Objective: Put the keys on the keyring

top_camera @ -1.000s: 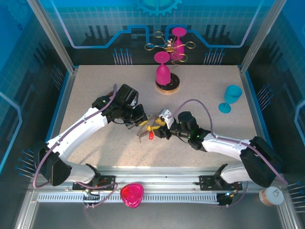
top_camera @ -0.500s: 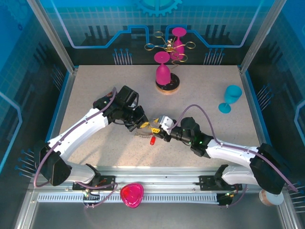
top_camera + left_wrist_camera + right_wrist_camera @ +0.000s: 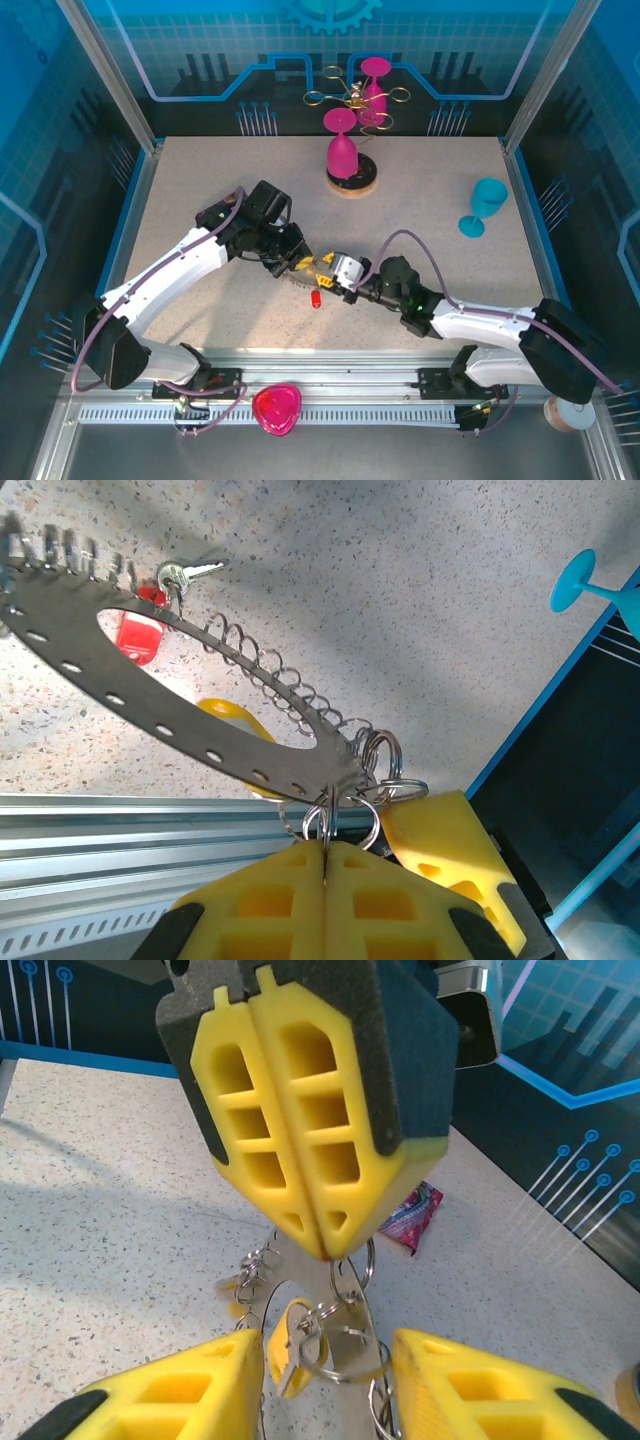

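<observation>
Over the table (image 3: 430, 190) the left hand (image 3: 325, 855) pinches the keyring (image 3: 140, 695) — right hand (image 3: 325, 1360) gapes around a yellow key (image 3: 287, 1348)

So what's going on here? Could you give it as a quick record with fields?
keyring: grey, flat, big round hole
left gripper: shut on the keyring's edge
yellow-headed key: hanging at the keyring's edge
right gripper: open, a finger on either side of the yellow-headed key
red key: under the keyring; attached or not, unclear
</observation>
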Controlling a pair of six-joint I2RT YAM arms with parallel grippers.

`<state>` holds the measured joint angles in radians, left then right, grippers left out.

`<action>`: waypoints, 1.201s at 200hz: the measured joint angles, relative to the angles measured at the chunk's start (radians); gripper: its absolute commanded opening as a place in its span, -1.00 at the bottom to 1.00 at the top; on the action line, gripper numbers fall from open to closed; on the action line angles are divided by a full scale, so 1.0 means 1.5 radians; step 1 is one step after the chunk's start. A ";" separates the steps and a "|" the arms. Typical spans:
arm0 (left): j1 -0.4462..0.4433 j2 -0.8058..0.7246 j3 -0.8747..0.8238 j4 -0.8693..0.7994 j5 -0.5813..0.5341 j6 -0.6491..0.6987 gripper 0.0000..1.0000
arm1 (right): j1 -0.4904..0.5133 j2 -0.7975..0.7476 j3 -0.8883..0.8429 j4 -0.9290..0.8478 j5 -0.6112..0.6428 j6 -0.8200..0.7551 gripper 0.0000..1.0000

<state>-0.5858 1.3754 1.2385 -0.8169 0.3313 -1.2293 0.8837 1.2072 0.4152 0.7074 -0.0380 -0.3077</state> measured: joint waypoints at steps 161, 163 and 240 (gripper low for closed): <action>-0.004 0.000 0.000 0.009 0.000 -0.002 -1.00 | 0.037 0.054 0.015 0.053 0.070 -0.008 -0.34; -0.005 0.000 0.000 0.009 0.000 -0.002 -1.00 | 0.037 0.055 0.016 0.053 0.071 -0.008 -0.34; -0.010 0.000 0.000 0.009 0.000 -0.002 -1.00 | 0.039 0.087 0.035 0.084 0.078 -0.008 -0.49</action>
<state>-0.6014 1.3758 1.2385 -0.8028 0.3309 -1.2327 0.9424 1.3384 0.4679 0.8341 0.0792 -0.3195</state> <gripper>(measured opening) 0.046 0.274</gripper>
